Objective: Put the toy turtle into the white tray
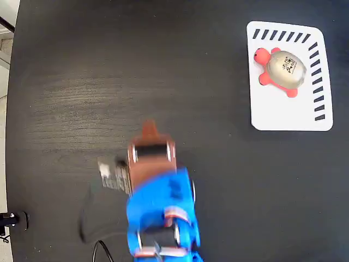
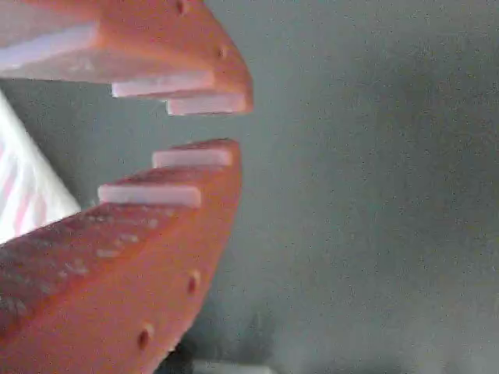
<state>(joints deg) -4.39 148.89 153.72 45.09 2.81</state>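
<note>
The toy turtle, with its coral-red head and legs and beige-silver shell, lies inside the white tray at the top right of the fixed view, in the tray's upper half. My gripper is far from it, at the lower centre of the black table, on the end of the blue and brown arm. In the wrist view the two orange fingers stand almost together. Only a thin slit shows at the gripper tips, with nothing between them. Neither the turtle nor the tray shows in the wrist view.
The black table spreads between the arm and the tray. Its left edge runs down the fixed view. A dark cable trails by the arm's base. A blurred white surface sits at the left of the wrist view.
</note>
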